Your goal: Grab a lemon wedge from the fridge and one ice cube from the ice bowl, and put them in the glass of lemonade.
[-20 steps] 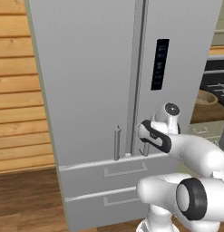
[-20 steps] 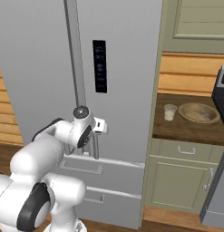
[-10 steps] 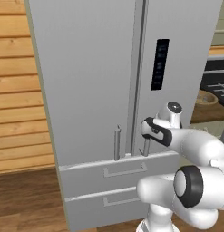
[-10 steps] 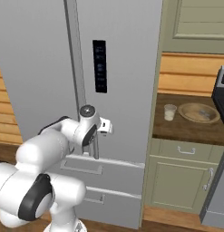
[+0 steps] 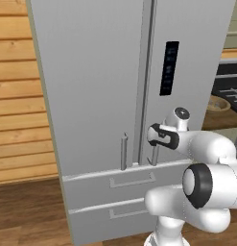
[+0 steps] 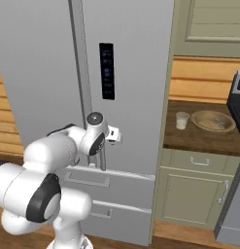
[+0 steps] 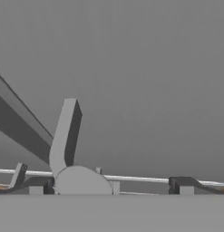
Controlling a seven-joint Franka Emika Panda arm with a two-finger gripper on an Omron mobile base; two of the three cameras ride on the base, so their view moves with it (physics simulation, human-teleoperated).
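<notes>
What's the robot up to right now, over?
Claw open at the fridge door handle, not gripping. Fridge doors shut. Glass of lemonade and ice bowl waiting on counter.

The fridge [image 5: 91, 81] looks smooth matt grey metal, beside the wood-plank wall [image 5: 17, 105].

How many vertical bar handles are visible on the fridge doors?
2. Left door handle and right door handle, either side of the centre seam on the fridge. The left one's upper part is distinguishable.
</notes>
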